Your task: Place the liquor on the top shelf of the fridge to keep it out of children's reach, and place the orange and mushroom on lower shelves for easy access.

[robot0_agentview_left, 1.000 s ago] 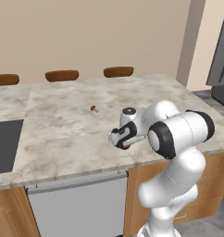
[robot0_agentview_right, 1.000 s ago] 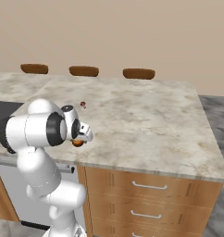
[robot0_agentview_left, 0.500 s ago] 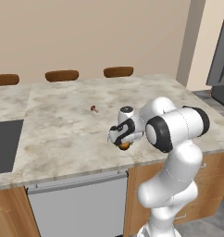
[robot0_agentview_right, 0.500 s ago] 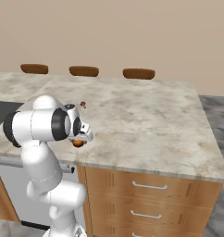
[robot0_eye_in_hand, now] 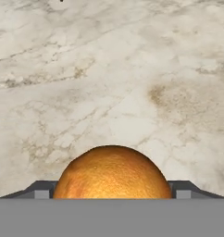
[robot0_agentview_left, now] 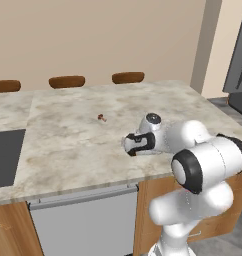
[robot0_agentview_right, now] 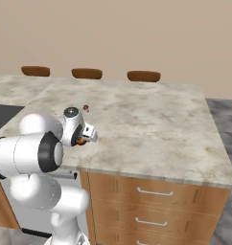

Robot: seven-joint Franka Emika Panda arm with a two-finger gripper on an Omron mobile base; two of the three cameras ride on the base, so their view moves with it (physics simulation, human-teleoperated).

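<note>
The orange (robot0_eye_in_hand: 112, 173) sits between my two fingertips (robot0_eye_in_hand: 40, 190) in the hand view, and both tips press against its sides just above the marble counter (robot0_eye_in_hand: 109, 69). My gripper (robot0_agentview_right: 87, 136) is shut on the orange (robot0_agentview_right: 81, 141) near the counter's front edge. From the left base view the gripper (robot0_agentview_left: 130, 145) lies low and points down. The tiny reddish-brown mushroom (robot0_agentview_left: 101, 118) rests on the counter beyond the hand, also seen as the mushroom (robot0_agentview_right: 86, 108). The fridge (robot0_agentview_left: 240, 65) shows as a dark grey front at the far right. The liquor and the shelves are out of view.
A black cooktop (robot0_agentview_left: 5, 155) is set into the counter's left end. Three brown stool tops (robot0_agentview_left: 67, 81) line the far side. A grey dishwasher front (robot0_agentview_left: 83, 222) and wood drawers (robot0_agentview_right: 151, 206) sit below the front edge.
The jaws have come in a little onto the orange. The arm's elbow has swung, while the hand stays over the same spot near the front edge.
</note>
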